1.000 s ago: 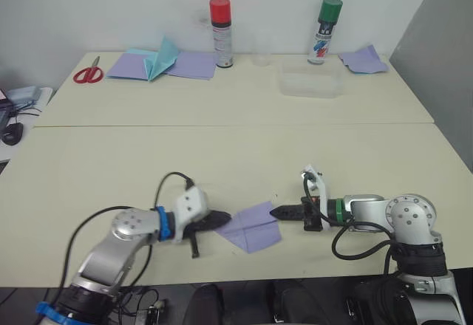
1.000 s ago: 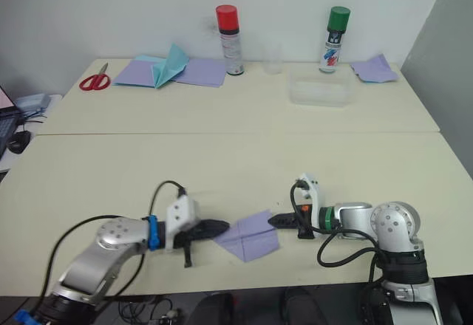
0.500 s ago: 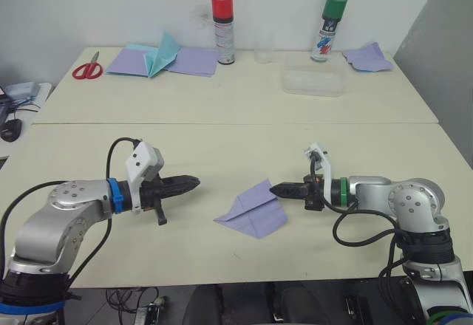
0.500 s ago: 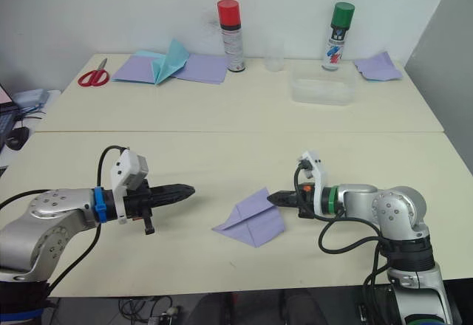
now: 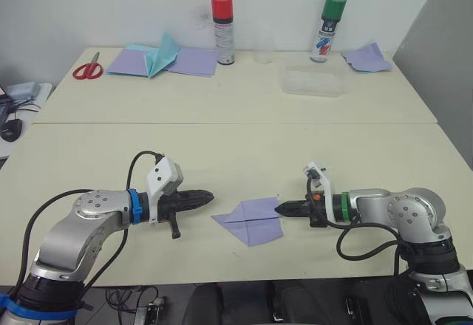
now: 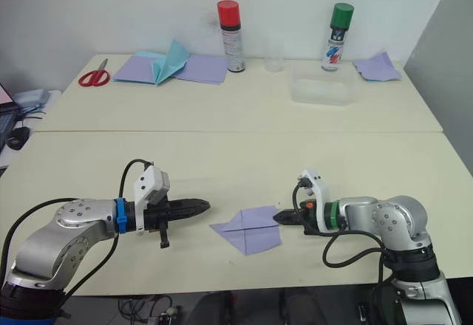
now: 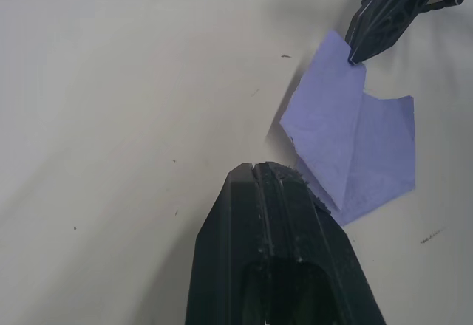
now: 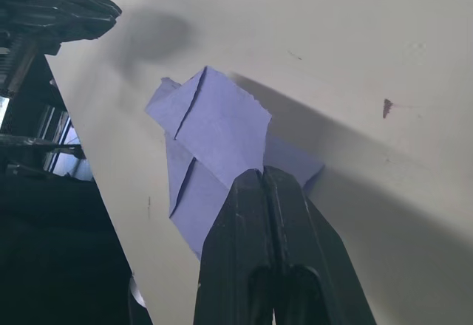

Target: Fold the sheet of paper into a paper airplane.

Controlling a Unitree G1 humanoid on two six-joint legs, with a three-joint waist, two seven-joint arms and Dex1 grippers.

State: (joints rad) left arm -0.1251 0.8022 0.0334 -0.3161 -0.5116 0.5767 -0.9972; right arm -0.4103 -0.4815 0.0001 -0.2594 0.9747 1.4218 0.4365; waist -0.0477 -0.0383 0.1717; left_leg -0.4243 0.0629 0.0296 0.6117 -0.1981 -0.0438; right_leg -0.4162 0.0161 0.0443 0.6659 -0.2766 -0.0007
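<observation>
A: Left eye view first. Where is the sheet of paper [image 5: 250,219]?

B: Flat on the near table [image 5: 244,155], close to its front edge, between the two grippers. It is lavender, partly folded, with a crease across its middle and a point toward the robot's left.

A: And the right gripper [image 5: 281,208]?

B: Its black fingers are pressed together into one tip, and that tip sits at the paper's right corner. In the right wrist view the closed fingers [image 8: 259,214] overlap the paper's edge, but I cannot tell whether they pinch it or only touch it.

A: The left gripper [image 5: 209,194]?

B: Clenched too, with nothing in it. It lies low over the table, pointing at the paper's left point and just short of it. The left wrist view shows its fingers [image 7: 270,192] together, the paper just beyond them.

A: What else is around?

B: On the far table [image 5: 236,96]: red scissors [image 5: 88,69] at the left, flat lavender sheets [image 5: 188,62] with a teal folded paper [image 5: 161,57] standing on them, a red-capped spray can [image 5: 222,29], a green-capped spray can [image 5: 327,28], a clear plastic tray [image 5: 311,82] in front of the green one, and crumpled lavender paper [image 5: 366,57] at the right.
</observation>
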